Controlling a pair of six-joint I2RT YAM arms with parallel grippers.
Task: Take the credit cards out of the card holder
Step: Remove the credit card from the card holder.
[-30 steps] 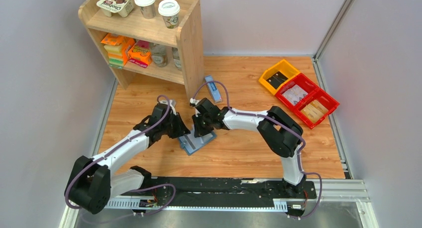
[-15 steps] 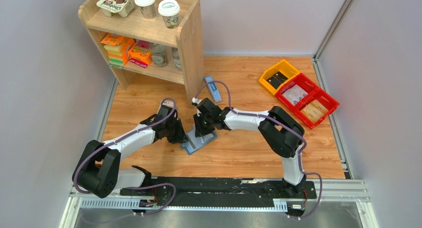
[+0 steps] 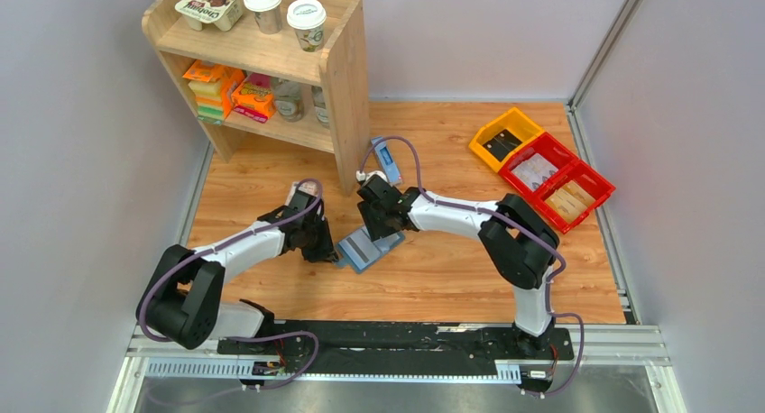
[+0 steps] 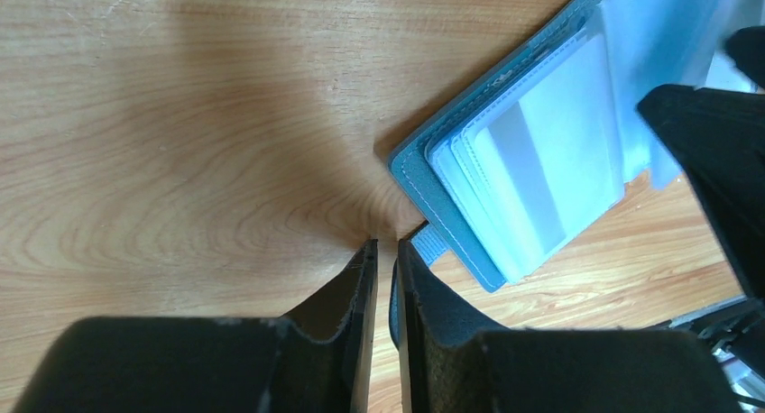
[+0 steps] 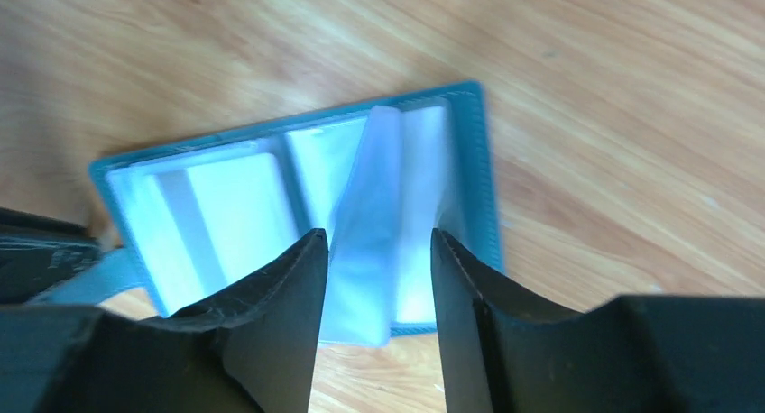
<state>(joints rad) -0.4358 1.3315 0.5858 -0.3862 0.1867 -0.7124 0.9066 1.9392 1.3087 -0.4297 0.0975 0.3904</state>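
Observation:
The teal-blue card holder (image 3: pixel 370 248) lies open on the wooden table between my two grippers. My left gripper (image 3: pixel 331 249) is at its left edge. In the left wrist view its jaws (image 4: pixel 381 243) are pressed almost together at the closure tab (image 4: pixel 431 243), with a blue sliver between them. A white card with a grey stripe (image 4: pixel 541 151) sits in a clear pocket. My right gripper (image 3: pixel 380 224) is over the holder's far side. In the right wrist view it (image 5: pixel 379 237) is open, straddling a raised pale blue pocket leaf (image 5: pixel 370 197). The striped card (image 5: pixel 225 206) lies to its left.
A wooden shelf unit (image 3: pixel 343 70) with cups and packs stands at the back left. A narrow blue-and-white box (image 3: pixel 386 159) lies beside it, just behind my right gripper. Yellow and red bins (image 3: pixel 541 165) sit at the back right.
My left gripper has moved in to the holder's left edge and closed at the tab. The holder has slid right and turned. My right gripper has shifted slightly back with a pocket leaf raised.

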